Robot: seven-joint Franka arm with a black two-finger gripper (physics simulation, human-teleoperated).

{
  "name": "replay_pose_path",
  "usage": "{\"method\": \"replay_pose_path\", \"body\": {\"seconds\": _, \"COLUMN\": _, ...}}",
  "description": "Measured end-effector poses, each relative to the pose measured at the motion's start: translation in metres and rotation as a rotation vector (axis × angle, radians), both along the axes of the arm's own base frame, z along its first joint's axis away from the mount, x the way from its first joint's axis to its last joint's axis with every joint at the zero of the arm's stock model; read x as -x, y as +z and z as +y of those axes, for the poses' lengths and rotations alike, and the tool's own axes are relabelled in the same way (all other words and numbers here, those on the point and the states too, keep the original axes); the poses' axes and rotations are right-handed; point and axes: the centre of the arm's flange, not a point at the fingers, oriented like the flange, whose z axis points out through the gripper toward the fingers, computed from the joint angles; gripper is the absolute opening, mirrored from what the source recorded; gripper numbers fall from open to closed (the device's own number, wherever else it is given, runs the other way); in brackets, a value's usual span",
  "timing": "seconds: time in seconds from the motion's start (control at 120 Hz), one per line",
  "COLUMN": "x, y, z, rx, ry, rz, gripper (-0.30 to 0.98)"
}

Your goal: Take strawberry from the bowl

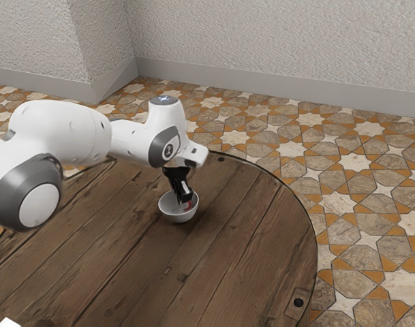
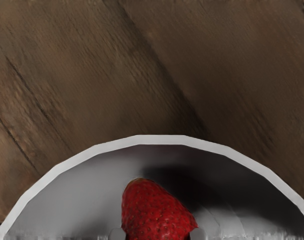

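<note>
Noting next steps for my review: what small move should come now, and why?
Probably a slow lift straight up: the gripper appears shut on the strawberry, a fingertip against either side, and the berry sits inside the bowl, below its rim.

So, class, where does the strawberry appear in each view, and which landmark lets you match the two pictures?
Wrist view: the strawberry is large and red inside the white bowl, with the wooden table beyond the rim.
Exterior view: a small patch of red near the picture's middle, inside the bowl, right by the black gripper.
Shared landmark: the bowl's round, pale rim.
</note>
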Motion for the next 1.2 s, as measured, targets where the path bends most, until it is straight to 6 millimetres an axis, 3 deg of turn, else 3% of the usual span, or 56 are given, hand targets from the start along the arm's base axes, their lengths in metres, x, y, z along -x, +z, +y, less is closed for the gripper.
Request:
{"method": "replay_pose_path", "body": {"seconds": 0.167, "x": 0.021, "y": 0.025, "z": 0.003, "rx": 0.023, "ry": 0.022, "rz": -0.001, "gripper": -0.02}}
{"method": "replay_pose_path", "body": {"seconds": 0.325, "x": 0.032, "y": 0.062, "z": 0.002, "rx": 0.047, "ry": 0.038, "rz": -0.025, "gripper": -0.03}}
{"method": "replay_pose_path", "body": {"seconds": 0.417, "x": 0.033, "y": 0.075, "z": -0.017, "rx": 0.063, "ry": 0.019, "rz": -0.039, "gripper": -0.04}}
{"method": "replay_pose_path", "body": {"seconds": 0.517, "x": 0.035, "y": 0.082, "z": -0.054, "rx": 0.086, "ry": -0.022, "rz": -0.045, "gripper": -0.04}}
{"method": "replay_pose_path", "body": {"seconds": 0.633, "x": 0.038, "y": 0.070, "z": -0.091, "rx": 0.098, "ry": -0.056, "rz": -0.029, "gripper": -0.05}}
{"method": "replay_pose_path", "body": {"seconds": 0.75, "x": 0.040, "y": 0.038, "z": -0.111, "rx": 0.089, "ry": -0.063, "rz": 0.007, "gripper": -0.05}}
{"method": "replay_pose_path", "body": {"seconds": 0.833, "x": 0.041, "y": 0.029, "z": -0.127, "rx": 0.088, "ry": -0.071, "rz": 0.012, "gripper": -0.06}}
{"method": "replay_pose_path", "body": {"seconds": 1.067, "x": 0.042, "y": 0.012, "z": -0.137, "rx": 0.083, "ry": -0.050, "rz": 0.022, "gripper": -0.06}}
{"method": "replay_pose_path", "body": {"seconds": 1.2, "x": 0.042, "y": 0.008, "z": -0.138, "rx": 0.088, "ry": -0.038, "rz": 0.025, "gripper": 0.12}}
